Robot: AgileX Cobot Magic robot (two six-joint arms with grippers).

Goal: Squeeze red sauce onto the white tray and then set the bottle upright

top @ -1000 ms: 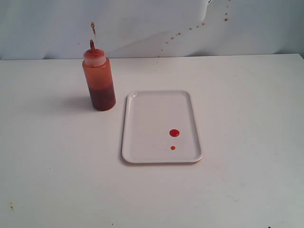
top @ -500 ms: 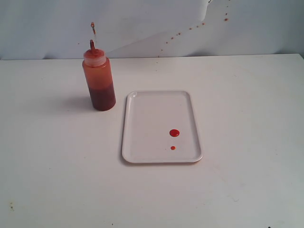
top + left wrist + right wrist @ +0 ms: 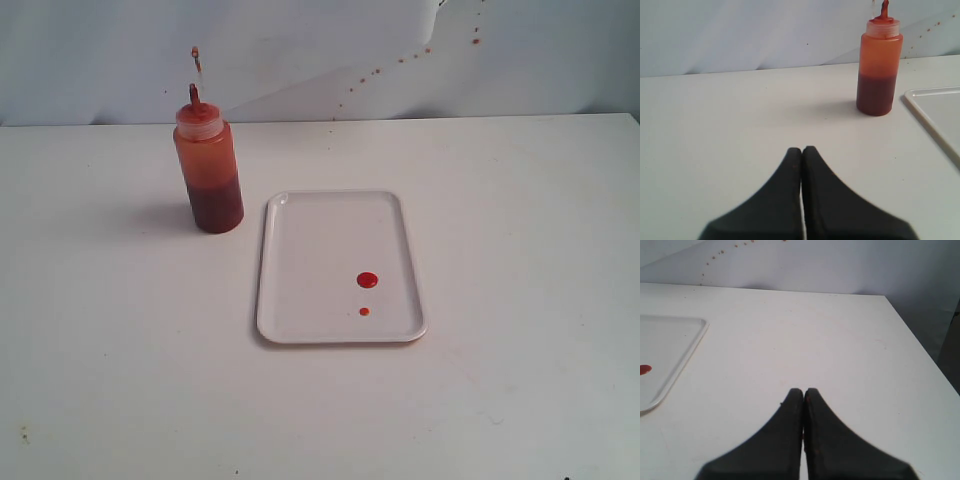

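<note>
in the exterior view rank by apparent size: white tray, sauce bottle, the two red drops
1. Flat rectangular white plastic tray
2. Translucent orange-red plastic squeeze bottle
3. Larger round glossy red sauce drop
4. Smaller red sauce drop beside it

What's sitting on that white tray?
On the white tray lie two drops of red sauce, one larger, one small, apart. The rest is bare. The table beneath the tray is covered.
</note>
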